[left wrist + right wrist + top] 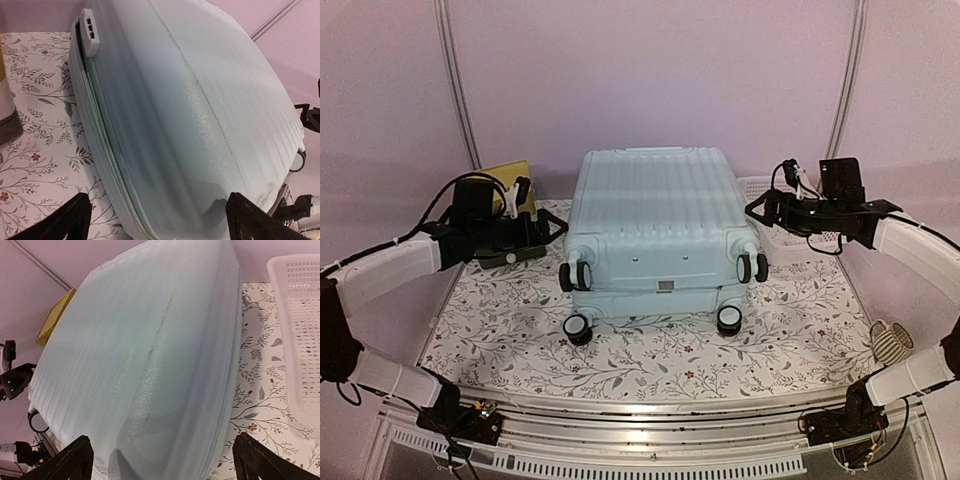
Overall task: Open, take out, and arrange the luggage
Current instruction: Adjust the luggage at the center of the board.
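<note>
The luggage (655,215) is a large pale mint-blue ribbed hard-shell suitcase. It lies flat and closed in the middle of the table, its black-and-white wheels (577,328) facing the near edge. My left gripper (546,233) is open at the suitcase's left side. In the left wrist view its fingers (70,220) straddle the shell (190,125) beside the zipper seam (102,145). My right gripper (758,209) is open at the right side. Its fingers (257,460) span the shell's edge (150,365) in the right wrist view. Neither gripper holds anything.
A yellow-topped box (510,178) stands behind the left gripper. A white lattice basket (300,335) sits on the floral cloth (500,320) behind the right gripper. A white lock block (90,31) sits on the suitcase's side. A striped object (890,343) lies at the table's right edge.
</note>
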`<move>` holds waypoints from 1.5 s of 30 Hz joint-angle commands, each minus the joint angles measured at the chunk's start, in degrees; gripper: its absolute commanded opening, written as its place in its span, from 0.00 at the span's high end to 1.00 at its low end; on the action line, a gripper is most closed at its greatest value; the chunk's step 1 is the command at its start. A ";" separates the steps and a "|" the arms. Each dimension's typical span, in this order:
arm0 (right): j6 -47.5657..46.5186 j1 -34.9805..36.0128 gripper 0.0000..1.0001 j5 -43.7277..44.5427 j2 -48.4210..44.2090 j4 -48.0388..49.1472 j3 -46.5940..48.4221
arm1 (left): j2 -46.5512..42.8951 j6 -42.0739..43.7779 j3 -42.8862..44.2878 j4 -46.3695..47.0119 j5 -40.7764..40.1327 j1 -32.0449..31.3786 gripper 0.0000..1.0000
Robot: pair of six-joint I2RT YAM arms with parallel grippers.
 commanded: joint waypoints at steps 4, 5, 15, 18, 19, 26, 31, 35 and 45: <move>-0.18 0.38 0.04 -18.27 3.31 4.97 -2.36 | 9.34 0.75 6.97 7.67 10.57 0.51 0.06; -0.21 0.80 0.04 -18.74 3.75 4.79 -2.57 | 10.88 0.71 7.80 7.96 11.20 0.44 0.06; 0.51 11.83 0.04 -12.95 1.19 4.37 -5.44 | 27.28 1.18 20.61 9.20 14.46 0.23 0.07; 1.32 17.35 0.04 -10.47 1.22 5.01 -5.50 | 32.50 3.26 26.87 8.08 14.39 0.72 0.07; 1.46 19.41 0.04 -9.39 1.31 5.26 -5.34 | 34.57 3.82 29.70 6.73 14.30 0.94 0.07; 1.32 28.28 0.04 -4.08 1.46 5.49 -2.38 | 46.96 7.98 48.19 -3.04 11.53 2.12 0.07; 1.69 28.58 0.03 3.52 -1.53 4.36 -2.53 | 43.24 10.11 48.48 -3.95 7.75 2.48 0.03; 1.83 28.55 0.02 10.46 -4.35 3.94 -3.47 | 36.04 13.21 45.34 -5.39 0.66 2.54 0.02; 0.98 28.47 0.01 18.13 -5.54 3.23 -4.60 | 14.17 14.72 27.18 -3.49 -8.26 -2.08 0.05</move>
